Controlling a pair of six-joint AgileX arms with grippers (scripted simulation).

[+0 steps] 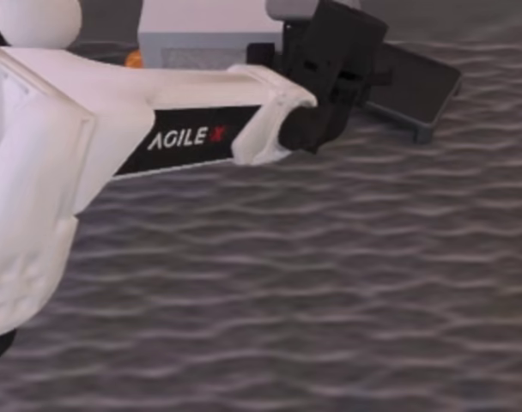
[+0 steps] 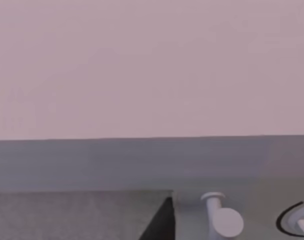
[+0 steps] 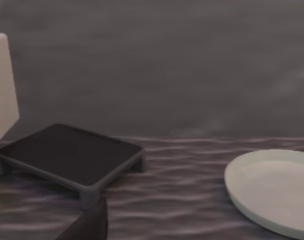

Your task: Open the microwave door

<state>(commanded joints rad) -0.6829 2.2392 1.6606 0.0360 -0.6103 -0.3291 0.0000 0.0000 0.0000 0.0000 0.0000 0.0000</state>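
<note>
Bench point(image 1: 312, 300) surface, dark and rippled, lies bare and wide on the near side of my left tool point(image 1: 334, 81), so there is plenty of open room behind it and to its right. My left arm reaches across the top view from the left, and the tool at its end is up against the microwave point(image 1: 205, 30) at the far edge, its black body covering the right end of the light grey box. I cannot tell whether this tool is released or clenched; its tips are hidden in the top view and only one shows in its own wrist view.

From the left wrist, the microwave front fills the lower part close ahead: the microwave door point(image 2: 77, 215) with its speckled mesh window, my tool's dark fingertip at the door's edge, then a round knob point(image 2: 224, 220) on the panel beside it, and part of a second dial point(image 2: 297, 225) at the frame's edge.

White lettering on the arm's black panel reads "AGILE X".

Just right of my left tool sits a flat black tray point(image 1: 420, 81) on short grey legs, nothing in it. The right wrist view shows the same tray and a pale plate point(image 3: 272, 192), also with nothing on it. Only a dark fingertip of my right tool is visible.
</note>
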